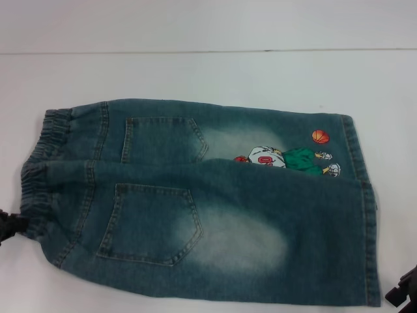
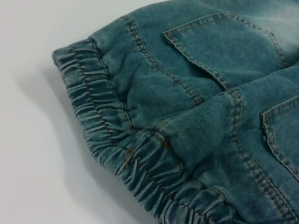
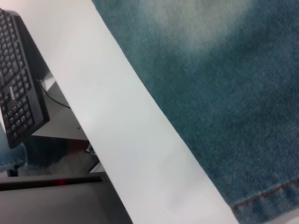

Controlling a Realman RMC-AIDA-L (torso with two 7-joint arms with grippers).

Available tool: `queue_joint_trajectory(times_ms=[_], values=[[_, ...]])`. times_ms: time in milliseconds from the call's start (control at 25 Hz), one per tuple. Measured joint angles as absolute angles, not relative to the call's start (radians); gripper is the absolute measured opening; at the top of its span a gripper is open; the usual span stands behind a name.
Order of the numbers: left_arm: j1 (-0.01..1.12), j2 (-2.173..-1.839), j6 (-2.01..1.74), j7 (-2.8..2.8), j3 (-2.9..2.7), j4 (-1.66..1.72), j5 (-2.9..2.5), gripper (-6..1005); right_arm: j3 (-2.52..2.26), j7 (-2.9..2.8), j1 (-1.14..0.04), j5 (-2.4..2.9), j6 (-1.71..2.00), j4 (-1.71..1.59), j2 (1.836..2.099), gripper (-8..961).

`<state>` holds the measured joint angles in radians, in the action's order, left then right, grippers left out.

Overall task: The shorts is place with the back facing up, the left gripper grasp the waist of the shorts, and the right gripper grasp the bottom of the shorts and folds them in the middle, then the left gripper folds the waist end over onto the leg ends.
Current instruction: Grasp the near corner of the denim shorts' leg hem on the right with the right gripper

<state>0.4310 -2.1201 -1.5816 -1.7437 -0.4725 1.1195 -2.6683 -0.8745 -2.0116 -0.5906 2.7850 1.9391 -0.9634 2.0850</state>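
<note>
- white tabletop fills the scene, and the shorts lie spread on it back up, both patch pockets showing, one leg lapped partly over the other.
- your left gripper sits at the near corner of the waist, touching or just beside the gathered band; only a dark stub of it shows, so you cannot tell how far its fingers are parted or whether they have any cloth.
- your right gripper is just off the near corner of the bottom of the shorts, apart from the hem by a sliver of table; its fingers are not readable either, and nothing seems to be in them.
- from the left gripper the garment's long axis runs straight across toward the right gripper, waist at your left end, leg ends at your right, the cartoon print on the farther leg.
- each arm is already nearest its own end, so my guess is that the fold turns on both ends lifting their near edge away from you together.
- the left wrist view shows the ruffled elastic close below the camera, the right wrist view the near leg's stitched hem and the table edge, with a keyboard beyond.
</note>
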Motion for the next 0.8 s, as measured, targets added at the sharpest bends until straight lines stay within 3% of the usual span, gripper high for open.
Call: queue_joint_trajectory(times_ms=[800], values=[[0.425,-2.121,-1.577,-1.738,-0.474,1.117,-2.668,43,-0.872,-1.996,-0.609,2.751,1.914,-0.942,2.084,910]])
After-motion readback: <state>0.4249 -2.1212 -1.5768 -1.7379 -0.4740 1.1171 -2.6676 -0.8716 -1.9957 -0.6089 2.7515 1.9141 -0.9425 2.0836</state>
